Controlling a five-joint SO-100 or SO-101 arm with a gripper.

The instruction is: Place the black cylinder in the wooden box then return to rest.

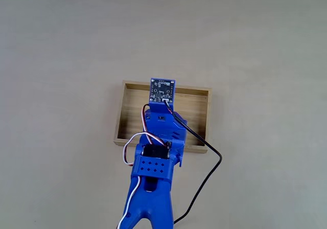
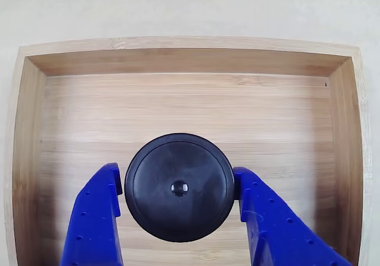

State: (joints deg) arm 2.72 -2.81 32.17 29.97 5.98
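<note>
In the other view the black cylinder, round-topped with a small central dimple, sits between my two blue fingers, which press against its left and right sides. My gripper is shut on it, over the near middle of the wooden box floor. Whether the cylinder rests on the floor or hangs just above it I cannot tell. In the fixed view the blue arm reaches from the bottom edge over the wooden box, and its wrist board covers the cylinder.
The box lies on a plain pale tabletop with open surface on all sides. A black cable loops from the arm across the box's near right corner onto the table.
</note>
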